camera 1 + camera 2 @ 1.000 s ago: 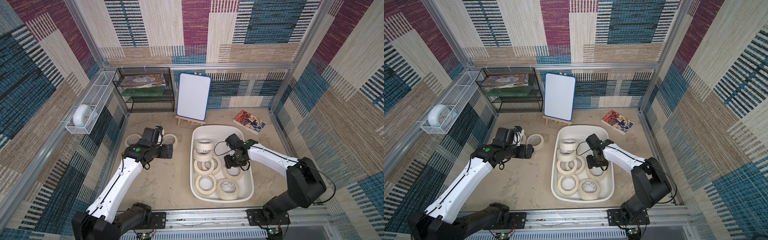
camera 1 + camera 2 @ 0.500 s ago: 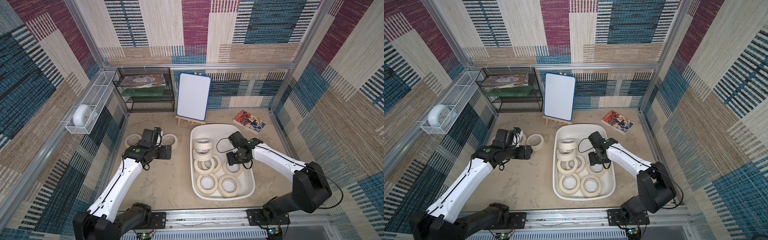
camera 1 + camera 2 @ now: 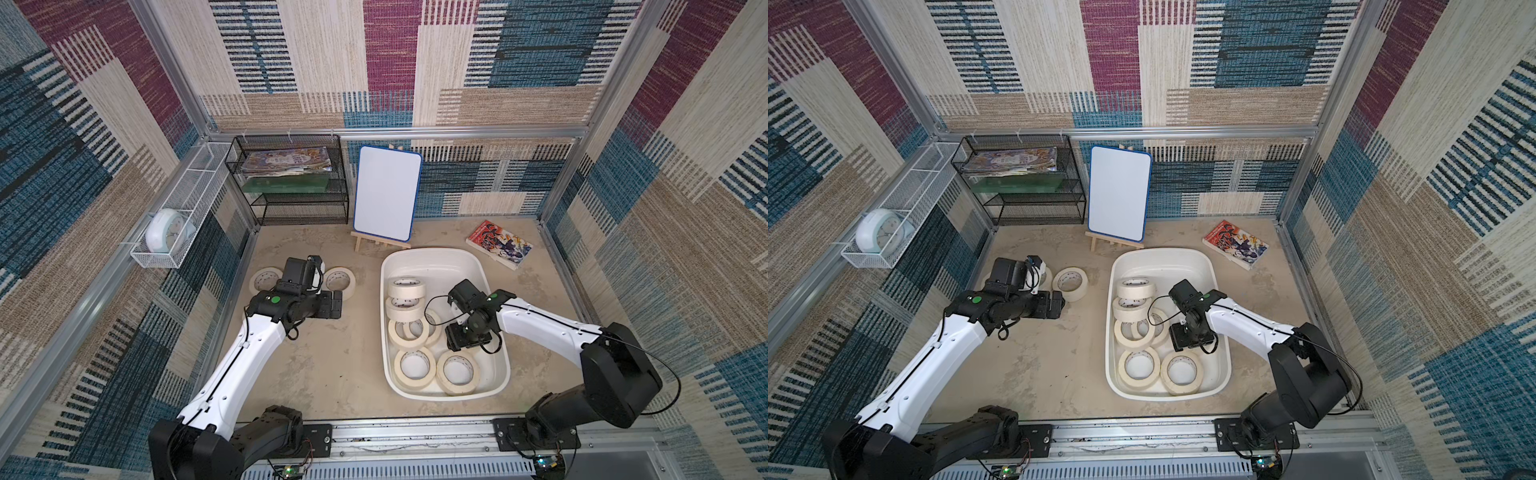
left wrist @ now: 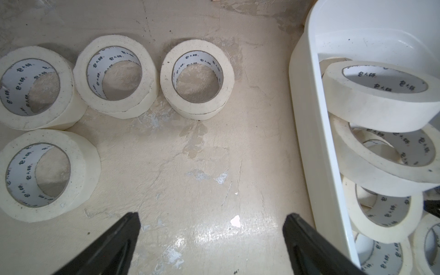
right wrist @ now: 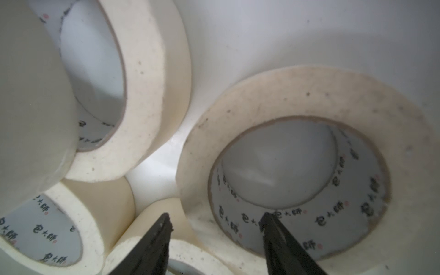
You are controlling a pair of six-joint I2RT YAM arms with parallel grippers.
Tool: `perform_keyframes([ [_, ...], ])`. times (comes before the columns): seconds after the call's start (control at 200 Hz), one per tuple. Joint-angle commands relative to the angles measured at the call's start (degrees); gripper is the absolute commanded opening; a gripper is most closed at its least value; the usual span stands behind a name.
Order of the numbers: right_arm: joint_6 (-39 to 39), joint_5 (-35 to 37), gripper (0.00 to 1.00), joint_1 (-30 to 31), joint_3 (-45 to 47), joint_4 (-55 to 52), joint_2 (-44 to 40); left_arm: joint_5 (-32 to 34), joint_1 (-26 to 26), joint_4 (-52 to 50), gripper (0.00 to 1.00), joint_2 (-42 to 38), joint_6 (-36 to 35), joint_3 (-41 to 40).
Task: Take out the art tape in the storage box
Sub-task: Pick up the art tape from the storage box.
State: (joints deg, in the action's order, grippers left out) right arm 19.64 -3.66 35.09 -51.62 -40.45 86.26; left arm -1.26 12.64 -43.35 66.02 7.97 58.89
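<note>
Cream art tape, printed white cores; left tool and right tool jaws apart.

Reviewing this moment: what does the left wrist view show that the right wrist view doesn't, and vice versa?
Only the left wrist view: four tape rolls lying on the table outside the storage box, and the left gripper open over bare table. Only the right wrist view: the right gripper, jaws apart, straddling the wall of a flat-lying roll on the box floor, one finger in its core. Both: the white box interior with rolls yet to be removed.
</note>
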Motion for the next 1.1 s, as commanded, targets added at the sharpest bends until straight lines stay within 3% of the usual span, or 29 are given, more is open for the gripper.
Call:
perform_keyframes([
  [0.0,-0.7,-0.5,0.63,0.1,0.3,3.5,1.7,-0.4,-0.2,0.9,0.99,0.0,-0.4,0.0],
  [0.055,-0.8,0.9,0.57,0.1,0.0,3.3,2.2,-0.4,-0.2,0.9,0.99,-0.2,-0.4,-0.1],
  [0.23,-1.0,5.9,0.09,0.1,-2.6,0.1,-1.4,-0.5,-0.3,0.9,0.99,-0.6,-0.5,-0.3],
  [0.315,-1.7,7.5,0.0,0.2,-6.1,-2.9,-3.2,-0.7,-0.4,0.9,0.99,-0.7,-0.4,-0.3],
  [0.481,-3.3,6.3,0.0,2.9,-15.9,-9.1,-3.2,-0.9,-0.5,0.9,0.99,-1.1,-0.3,-0.3],
  [0.686,-5.0,1.9,0.0,13.9,-29.4,-17.3,5.8,-0.9,-0.5,0.9,0.99,-1.2,-0.5,-0.5],
  [0.956,-7.0,-4.1,0.0,21.1,-35.9,-20.6,14.8,-0.7,-0.7,0.8,0.99,-1.3,-0.8,-0.8],
  [1.027,-7.1,-4.2,0.16,21.1,-35.9,-19.9,14.9,-0.8,-0.7,0.9,0.99,-1.4,-0.8,-0.7],
  [1.097,-7.0,-3.8,0.18,21.2,-36.0,-19.3,14.1,-0.9,-0.7,0.9,0.99,-1.3,-0.8,-0.8],
])
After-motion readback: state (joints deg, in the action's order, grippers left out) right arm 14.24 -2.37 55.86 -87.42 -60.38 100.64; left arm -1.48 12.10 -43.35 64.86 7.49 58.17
